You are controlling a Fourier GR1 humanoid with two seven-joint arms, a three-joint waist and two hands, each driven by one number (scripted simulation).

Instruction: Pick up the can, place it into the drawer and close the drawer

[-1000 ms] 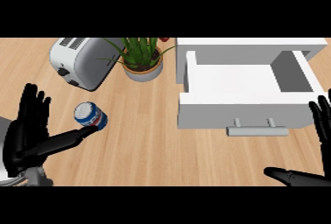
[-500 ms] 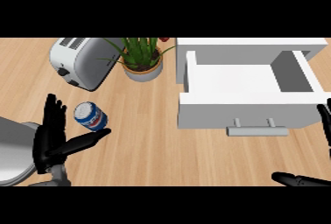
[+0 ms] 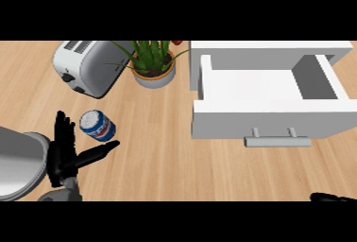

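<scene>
Right hand [image 3: 335,197] has sunk almost out of the head view since half a second ago: only a dark sliver shows at the 5 o'clock corner, and whether it is open or closed cannot be told. Left hand [image 3: 66,152] has barely shifted and sits at 8 o'clock, fingers straight, spread slightly and pointing toward 12, thumb stuck out toward 2. Blue-and-white can [image 3: 97,126] stands on the wooden counter [image 3: 160,160] at 9 o'clock, in the crook between those fingers and thumb. It looks just short of contact, though the angle leaves that unsure. White drawer [image 3: 268,120] is pulled open at 2 o'clock, grey handle [image 3: 277,140] facing 6, well apart from the can. Toaster [image 3: 87,66] lies at 11, potted plant [image 3: 153,68] beside it.
</scene>
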